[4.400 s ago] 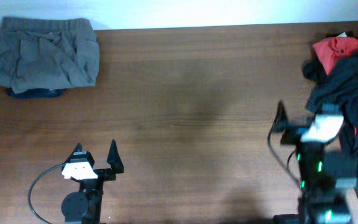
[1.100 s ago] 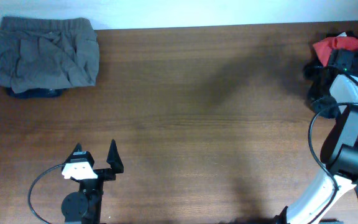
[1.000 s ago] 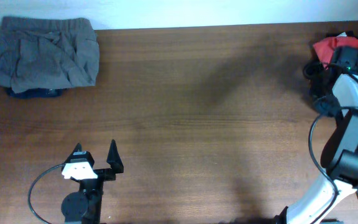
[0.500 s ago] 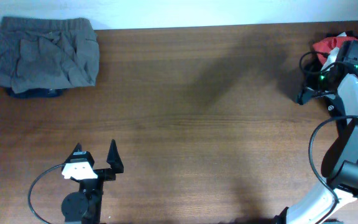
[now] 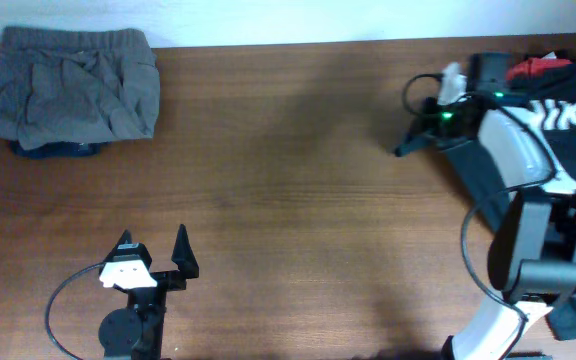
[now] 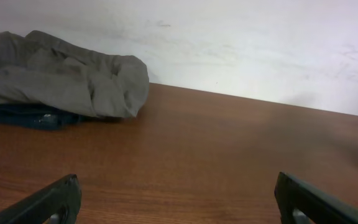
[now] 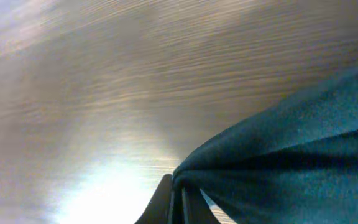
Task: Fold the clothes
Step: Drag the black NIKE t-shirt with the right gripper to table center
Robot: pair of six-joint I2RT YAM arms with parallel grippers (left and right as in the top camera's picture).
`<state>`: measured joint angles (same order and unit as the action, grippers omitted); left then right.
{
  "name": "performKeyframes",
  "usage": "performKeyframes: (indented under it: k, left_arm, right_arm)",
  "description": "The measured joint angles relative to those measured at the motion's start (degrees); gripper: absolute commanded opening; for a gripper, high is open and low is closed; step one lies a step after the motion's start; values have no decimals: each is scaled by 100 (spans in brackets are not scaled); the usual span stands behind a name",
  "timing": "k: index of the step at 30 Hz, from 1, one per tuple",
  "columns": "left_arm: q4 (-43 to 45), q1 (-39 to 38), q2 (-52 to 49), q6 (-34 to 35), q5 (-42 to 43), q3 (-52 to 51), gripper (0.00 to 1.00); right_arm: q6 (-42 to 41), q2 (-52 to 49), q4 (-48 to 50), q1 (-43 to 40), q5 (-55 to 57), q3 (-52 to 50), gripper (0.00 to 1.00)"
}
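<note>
The black T-shirt (image 7: 291, 149) is pinched by one edge in the right jaws (image 7: 178, 194), which are pressed together on the cloth. It runs back from the tips in a taut fold, with bare worktop (image 7: 104, 93) ahead of them. A second ago these jaws were buried in the pile at the worktop's right edge. They have since swung out toward the middle and dragged the shirt along, so its white lettering (image 5: 568, 113) now shows behind them. I judge that one garment is being pulled free onto open surface to be spread, and that no fold has begun. Behind the right jaws, past the shirt's bulk, the red T-shirt (image 5: 538, 68) stays at the far edge. The left jaws (image 5: 154, 243) stand spread and hold nothing. The grey garment (image 6: 61, 81) lies well ahead of them, to their left, on a dark blue cloth (image 6: 23, 117).
</note>
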<state>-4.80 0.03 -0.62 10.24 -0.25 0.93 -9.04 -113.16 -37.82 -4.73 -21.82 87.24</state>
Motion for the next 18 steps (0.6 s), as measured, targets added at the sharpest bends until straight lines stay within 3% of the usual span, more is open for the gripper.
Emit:
performKeyframes:
  k: [11,18]
  left_arm:
    - [0,0,0,0,0,0,99]
    - [0,0,0,0,0,2,99]
  right_arm:
    - [-723,0,1222,2149,-190,-2,4]
    - [-1161,0,1843,3069,-254,0,4]
